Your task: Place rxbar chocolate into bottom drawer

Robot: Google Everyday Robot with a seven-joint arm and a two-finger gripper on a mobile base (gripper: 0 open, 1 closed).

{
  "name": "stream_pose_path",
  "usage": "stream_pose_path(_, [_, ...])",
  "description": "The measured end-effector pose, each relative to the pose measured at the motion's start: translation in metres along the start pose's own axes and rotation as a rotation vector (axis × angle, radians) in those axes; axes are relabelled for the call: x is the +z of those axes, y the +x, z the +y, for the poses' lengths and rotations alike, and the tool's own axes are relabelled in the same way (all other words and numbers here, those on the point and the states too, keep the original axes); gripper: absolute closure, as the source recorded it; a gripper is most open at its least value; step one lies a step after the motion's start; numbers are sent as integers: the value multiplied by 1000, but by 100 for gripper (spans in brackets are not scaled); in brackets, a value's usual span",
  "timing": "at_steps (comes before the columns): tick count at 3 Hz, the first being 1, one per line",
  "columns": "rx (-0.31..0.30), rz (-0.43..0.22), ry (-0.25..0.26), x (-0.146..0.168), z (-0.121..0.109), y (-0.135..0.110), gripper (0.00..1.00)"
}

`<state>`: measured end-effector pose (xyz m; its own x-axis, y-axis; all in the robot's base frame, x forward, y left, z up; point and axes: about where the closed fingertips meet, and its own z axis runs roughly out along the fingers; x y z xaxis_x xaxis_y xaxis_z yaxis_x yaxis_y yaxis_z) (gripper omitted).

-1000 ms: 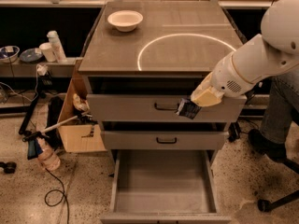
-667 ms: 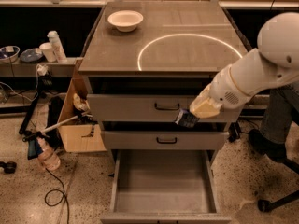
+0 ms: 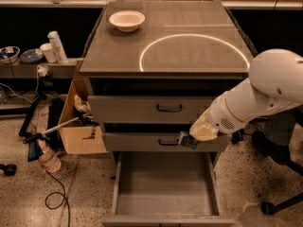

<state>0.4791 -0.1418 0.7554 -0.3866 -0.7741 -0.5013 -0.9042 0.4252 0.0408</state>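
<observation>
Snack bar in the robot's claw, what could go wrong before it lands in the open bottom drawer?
1. The gripper holds the snack bar right in front of the middle drawer, beside its handle. Going down, it might catch on that front.
2. The bar hangs over the back right part of the bottom drawer, well above its floor. Let go from there, it could bounce or flip.

Lab: end effector above bottom drawer

White arm reaches in from the right, sloping down and leftward. Its cream gripper, just right of centre, points down-left, clamped on a dark bar.
</observation>
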Motion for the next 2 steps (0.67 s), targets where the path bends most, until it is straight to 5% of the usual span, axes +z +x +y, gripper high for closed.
stream_pose_path(2, [13,27,-18,32,9,16,100])
